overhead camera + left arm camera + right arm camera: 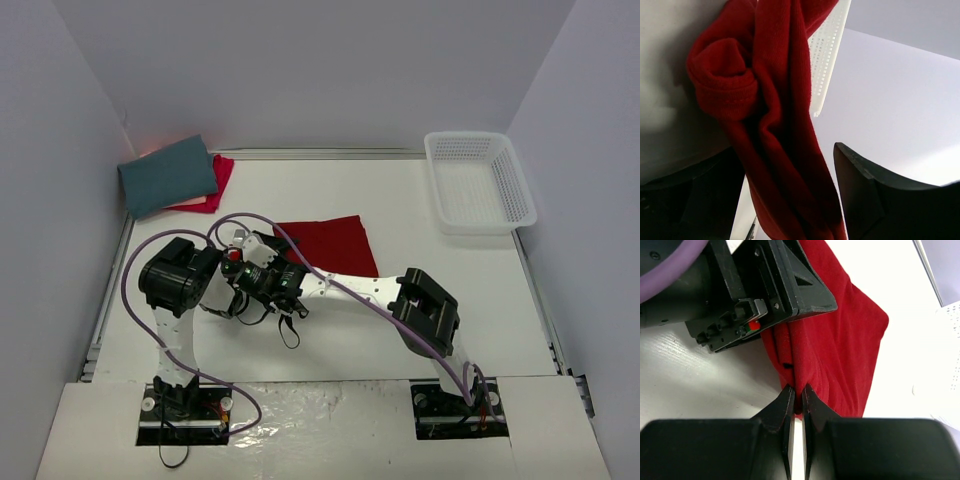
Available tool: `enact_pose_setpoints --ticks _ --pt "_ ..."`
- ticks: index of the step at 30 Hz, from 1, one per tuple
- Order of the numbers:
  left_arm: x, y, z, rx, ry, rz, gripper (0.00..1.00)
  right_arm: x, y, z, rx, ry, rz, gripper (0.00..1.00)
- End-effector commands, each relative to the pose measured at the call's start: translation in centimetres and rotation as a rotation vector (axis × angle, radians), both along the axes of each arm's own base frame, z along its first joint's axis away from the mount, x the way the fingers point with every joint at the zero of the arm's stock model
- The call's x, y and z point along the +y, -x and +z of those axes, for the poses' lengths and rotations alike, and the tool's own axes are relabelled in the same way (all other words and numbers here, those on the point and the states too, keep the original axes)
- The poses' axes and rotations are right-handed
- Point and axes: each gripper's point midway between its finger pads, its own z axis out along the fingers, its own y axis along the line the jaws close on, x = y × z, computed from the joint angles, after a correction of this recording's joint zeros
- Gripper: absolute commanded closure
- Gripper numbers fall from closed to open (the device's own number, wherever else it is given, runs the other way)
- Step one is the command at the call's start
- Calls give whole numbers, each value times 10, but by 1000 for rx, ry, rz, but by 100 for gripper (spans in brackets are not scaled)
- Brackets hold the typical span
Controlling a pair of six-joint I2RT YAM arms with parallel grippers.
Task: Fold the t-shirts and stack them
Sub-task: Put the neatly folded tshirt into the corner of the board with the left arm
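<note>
The deep red t-shirt (332,245) lies partly folded in the middle of the table. My right gripper (285,268) is shut on the shirt's near left edge, pinching a fold (840,340) between its fingertips (797,390). My left gripper (262,250) is just to its left. Its fingers stand wide apart (785,147), and the bunched red cloth and a sleeve cuff (775,75) run between them. The slate-teal shirt (168,175) lies folded at the far left corner on top of the pinkish-red shirt (216,186).
A white mesh basket (478,225) stands at the far right; it also shows in the left wrist view (827,60). White walls close in the table at the left, back and right. A purple cable (135,270) loops round the left arm.
</note>
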Motion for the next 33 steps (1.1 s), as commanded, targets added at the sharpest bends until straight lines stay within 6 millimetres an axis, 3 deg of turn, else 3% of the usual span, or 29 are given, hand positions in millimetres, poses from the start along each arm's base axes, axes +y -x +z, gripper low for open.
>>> enact_pose_setpoints --ticks 1,12,19,32,33 --pt "-9 -1 17 -88 44 -28 33 -1 2 46 -75 -80 -25 100" --pt "-15 3 16 -77 71 -72 35 -7 10 44 -79 -76 -25 100" --pt "-16 5 27 -101 79 -84 53 -9 11 35 -71 -57 -29 100" --pt "-23 7 48 -142 113 -117 50 -7 12 18 -53 -42 -27 100" --pt "-24 7 51 -150 116 -120 54 -7 12 16 -52 -39 -28 100"
